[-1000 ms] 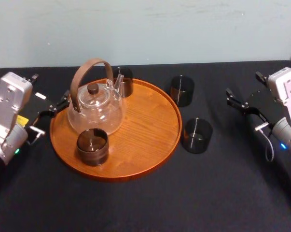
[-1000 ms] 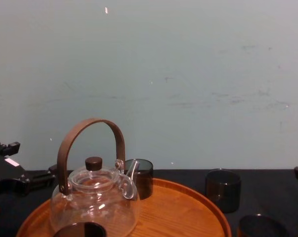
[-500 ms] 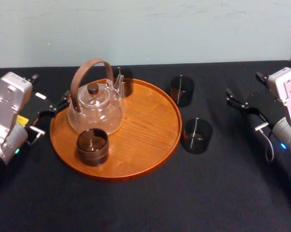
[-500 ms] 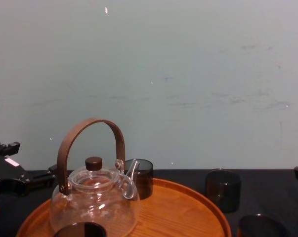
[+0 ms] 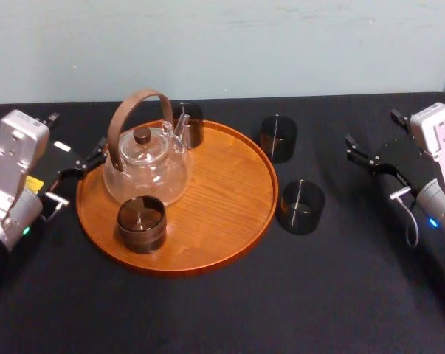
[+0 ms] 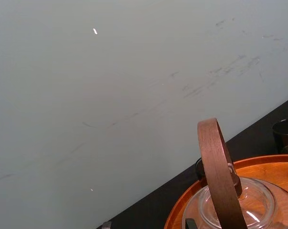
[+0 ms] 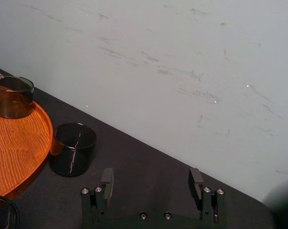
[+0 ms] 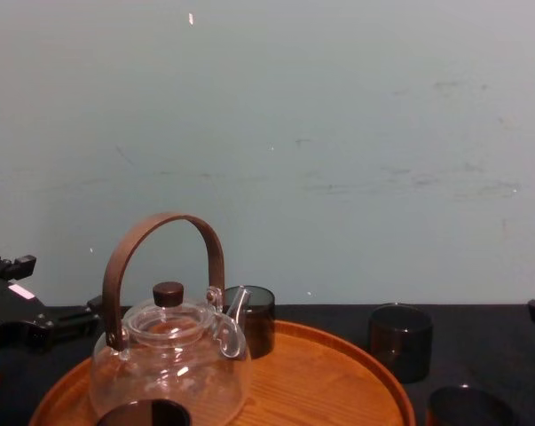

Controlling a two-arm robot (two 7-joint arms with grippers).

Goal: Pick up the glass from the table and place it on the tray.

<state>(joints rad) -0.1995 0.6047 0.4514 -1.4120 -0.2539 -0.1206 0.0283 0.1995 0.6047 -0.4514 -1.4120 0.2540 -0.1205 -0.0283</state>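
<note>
Two dark glasses stand on the black table [image 5: 340, 295], right of the tray: one at the back [image 5: 278, 138] and one nearer [image 5: 302, 207]. The round wooden tray [image 5: 222, 192] carries a glass teapot [image 5: 145, 162], a dark glass at its front [image 5: 141, 223] and another at its back rim [image 5: 189, 124]. My right gripper [image 5: 366, 157] hovers open to the right of the table glasses, touching neither. In the right wrist view its fingers [image 7: 107, 181] stand wide apart, with the back table glass [image 7: 74, 149] beyond them. My left gripper [image 5: 82, 166] sits open at the tray's left edge.
The teapot's tall brown handle [image 8: 165, 257] rises over the tray's left half. A pale wall [image 8: 338, 133] closes the table's far side. Black cloth stretches bare in front of the tray and between the glasses and the right arm.
</note>
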